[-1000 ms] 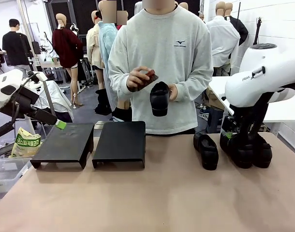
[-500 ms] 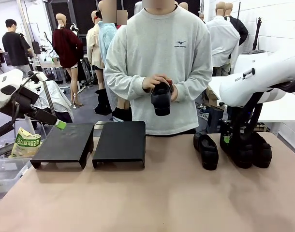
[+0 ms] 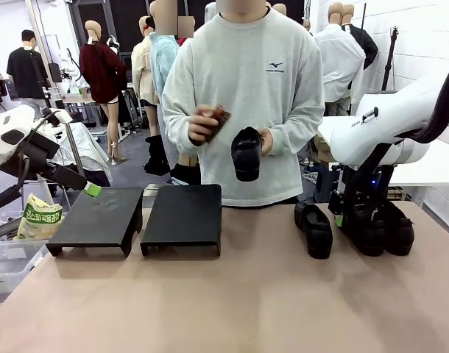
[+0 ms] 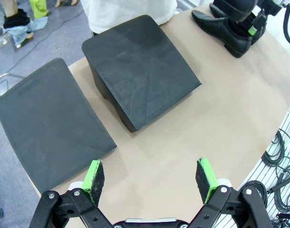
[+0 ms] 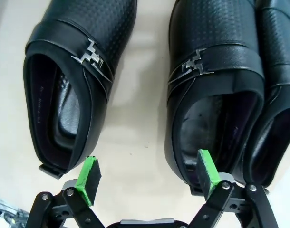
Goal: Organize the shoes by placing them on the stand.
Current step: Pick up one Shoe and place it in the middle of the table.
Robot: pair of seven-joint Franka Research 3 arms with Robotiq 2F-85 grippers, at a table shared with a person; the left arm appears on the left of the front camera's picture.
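The nearer, right end effector (image 5: 148,176), spread, sat bottom-centre, one pad (image 5: 205,171) over the middle shoe (image 5: 214,90)'s heel; its length ran up-frame.

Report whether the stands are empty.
Empty: the left stand and right stand show bare tops; three shoes sit on the table, a fourth in the person's hand.

The near half of the counter (image 3: 232,301) lies bare, open to a reach from either side. Far left, the left stand (image 3: 96,217) and the right stand (image 3: 184,213) sit side by side with a narrow gap between them, tops free. Far right, a bare strip separates the lone shoe (image 3: 314,229) from the paired shoes (image 3: 386,229), which touch. A person's hand (image 3: 266,140) holds a fourth shoe (image 3: 245,151) above the far edge.
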